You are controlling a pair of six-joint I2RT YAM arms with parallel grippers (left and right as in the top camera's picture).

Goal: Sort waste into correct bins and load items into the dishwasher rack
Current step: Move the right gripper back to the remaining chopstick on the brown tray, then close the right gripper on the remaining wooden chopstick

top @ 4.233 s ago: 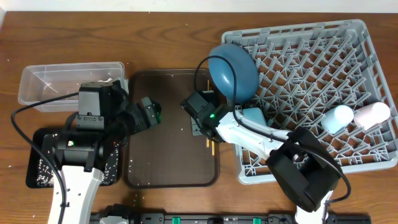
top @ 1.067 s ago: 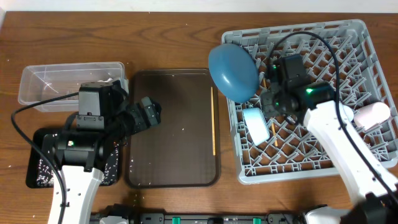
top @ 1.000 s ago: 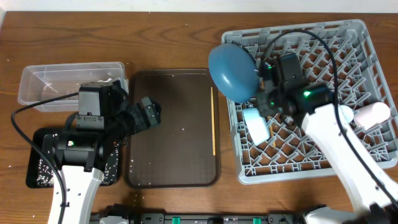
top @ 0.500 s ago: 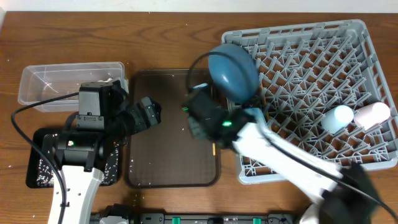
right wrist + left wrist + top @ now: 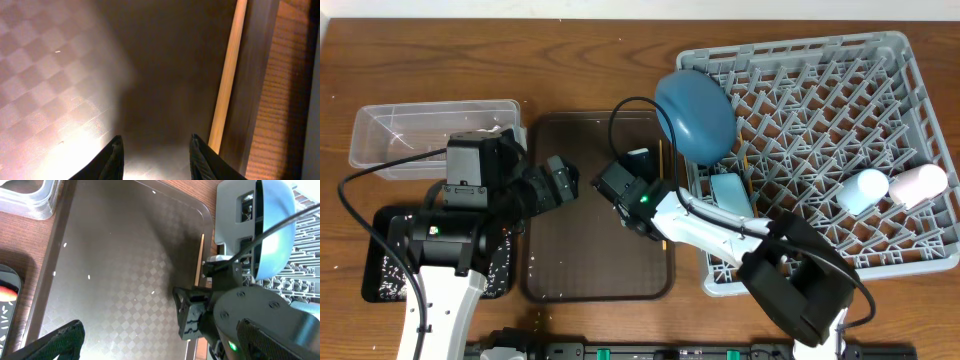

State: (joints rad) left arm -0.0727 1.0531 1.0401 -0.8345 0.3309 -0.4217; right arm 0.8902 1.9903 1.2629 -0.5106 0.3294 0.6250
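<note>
One thin wooden chopstick (image 5: pixel 228 75) lies along the right wall of the dark brown serving tray (image 5: pixel 590 260); it also shows as chopstick (image 5: pixel 661 152) and chopstick (image 5: pixel 201 255). My right gripper (image 5: pixel 156 155) hovers low over the tray floor, open and empty, with the chopstick just right of its right finger. My left gripper (image 5: pixel 560 183) stays wide open over the tray's left edge, holding nothing. The grey dishwasher rack (image 5: pixel 840 90) holds the dark blue plate (image 5: pixel 695 112), the pale blue bowl (image 5: pixel 732 192), the light blue cup (image 5: pixel 861 190) and the pink cup (image 5: pixel 918 185).
The clear tub (image 5: pixel 435 135) stands at the back left, with the black tray (image 5: pixel 380 268) in front of it under the left arm. A few white specks dot the serving tray floor (image 5: pixel 100 280). The right arm's cable arcs over the plate.
The right arm swung left from over the rack to the serving tray and now sits low beside the chopstick. The left arm has not moved.
</note>
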